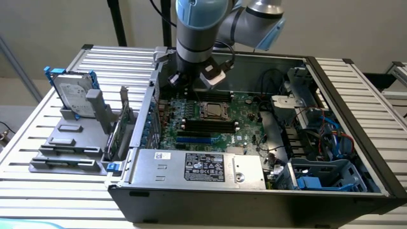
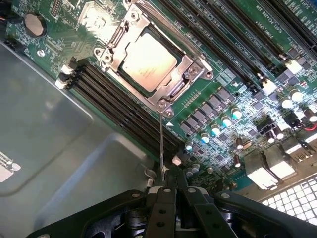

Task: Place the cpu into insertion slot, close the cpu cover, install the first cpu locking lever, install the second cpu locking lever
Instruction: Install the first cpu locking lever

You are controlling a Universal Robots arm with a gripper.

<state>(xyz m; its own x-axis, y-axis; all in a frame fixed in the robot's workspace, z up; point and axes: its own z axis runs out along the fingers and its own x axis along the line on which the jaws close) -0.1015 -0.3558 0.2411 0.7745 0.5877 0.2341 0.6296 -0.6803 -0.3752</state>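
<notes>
Fingers: the fingers (image 2: 159,210) are pressed together, and they seem to pinch the free end of a locking lever (image 2: 162,144).
Gripper: the gripper (image 2: 167,191) hangs low over the motherboard (image 2: 218,94), near the socket corner.
CPU: the cpu (image 2: 148,60) lies flat in the insertion slot (image 2: 132,83), its silvery top showing.
Cover: the cpu cover (image 2: 190,74) is folded down, framing the chip.
Lever feel: judged a thin, stiff, springy steel rod, light but smooth and likely to slip or snap back.
Hold point: best at its bent end, far from the hinge.
Fragility: board parts beside the lever's path look delicate.
</notes>
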